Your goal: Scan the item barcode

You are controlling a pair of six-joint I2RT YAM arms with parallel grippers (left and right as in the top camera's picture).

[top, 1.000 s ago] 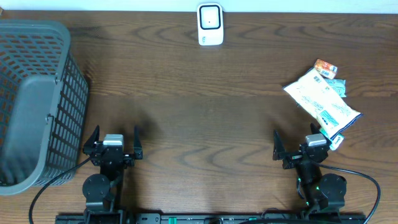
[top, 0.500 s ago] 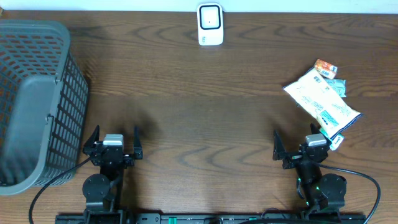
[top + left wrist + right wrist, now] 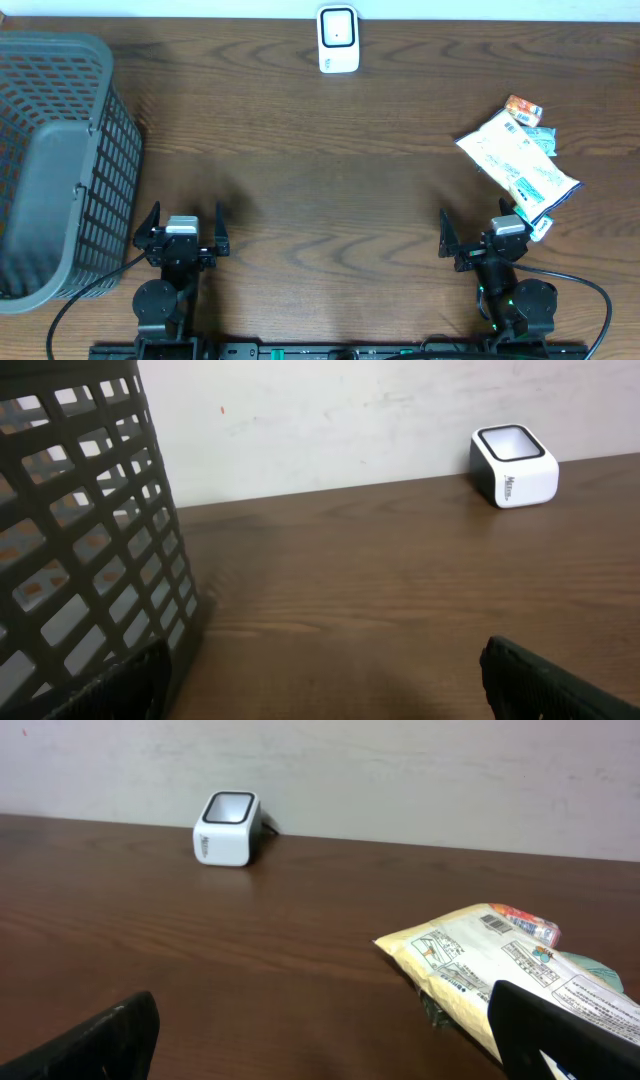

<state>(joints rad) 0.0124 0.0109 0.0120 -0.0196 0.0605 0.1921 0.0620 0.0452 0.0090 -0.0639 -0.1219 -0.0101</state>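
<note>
Two grippers wide open, empty; snack pouch [image 3: 518, 165] lies just beyond right gripper [image 3: 485, 228], long axis diagonal; left gripper [image 3: 184, 218] well apart.

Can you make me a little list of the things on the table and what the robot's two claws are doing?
scanner: white box, middle of the far edge
basket: dark grey mesh, left side
snack packets: piled on the right, not picked up
left gripper: jaws open, empty
right gripper: jaws open, empty, near the packets
table: brown wood
</note>
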